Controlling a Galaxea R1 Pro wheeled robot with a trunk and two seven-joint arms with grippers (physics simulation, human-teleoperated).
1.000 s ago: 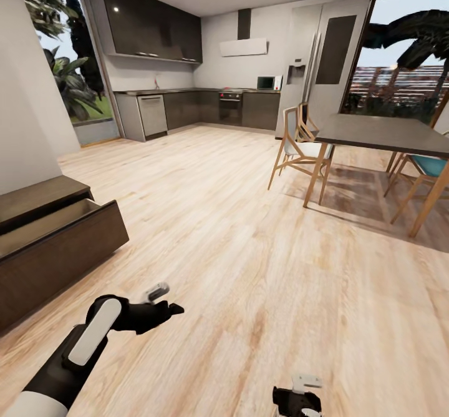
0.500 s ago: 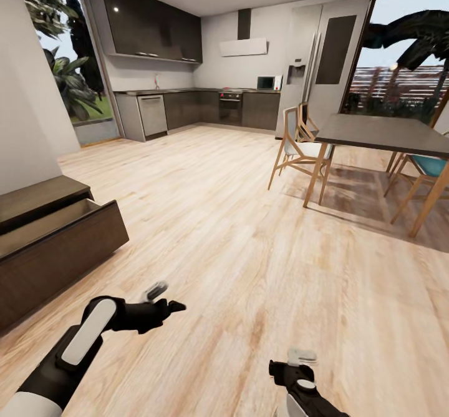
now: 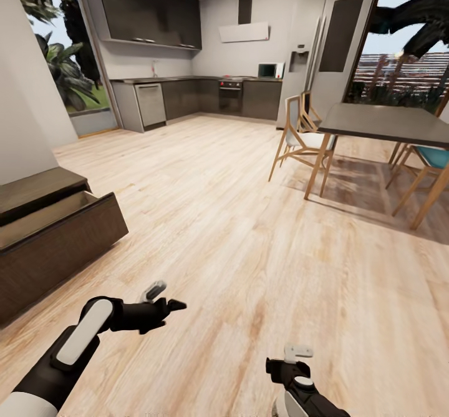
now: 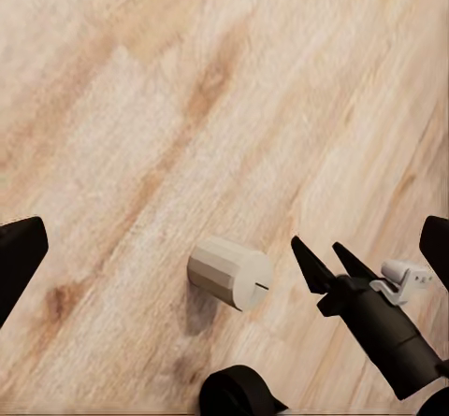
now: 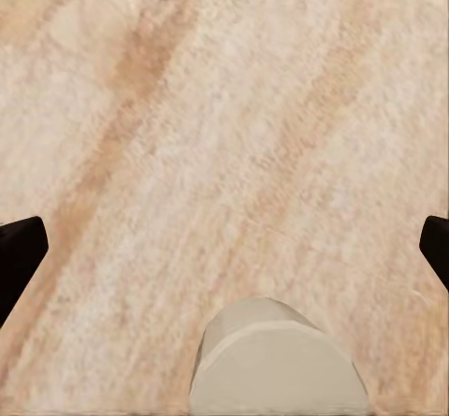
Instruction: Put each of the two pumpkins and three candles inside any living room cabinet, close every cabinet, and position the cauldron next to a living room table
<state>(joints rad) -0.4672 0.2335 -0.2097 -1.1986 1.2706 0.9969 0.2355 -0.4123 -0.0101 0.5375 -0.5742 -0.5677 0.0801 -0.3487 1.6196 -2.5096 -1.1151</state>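
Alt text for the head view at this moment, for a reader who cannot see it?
A dark-brown cabinet with one drawer pulled open stands at the left of a light wooden floor. Both arms reach forward low, left gripper and right gripper empty. A dining table with chairs and a kitchen lie beyond.

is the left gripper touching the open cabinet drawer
Apart. The head view shows the left gripper over bare floor, with a plain stretch of planks between it and the cabinet.

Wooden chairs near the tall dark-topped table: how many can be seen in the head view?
3, perhaps more hidden. Two light wooden chairs, the front one and one behind it, stand at the tall dark-topped table's left end; a teal-seated chair sits underneath on the right.
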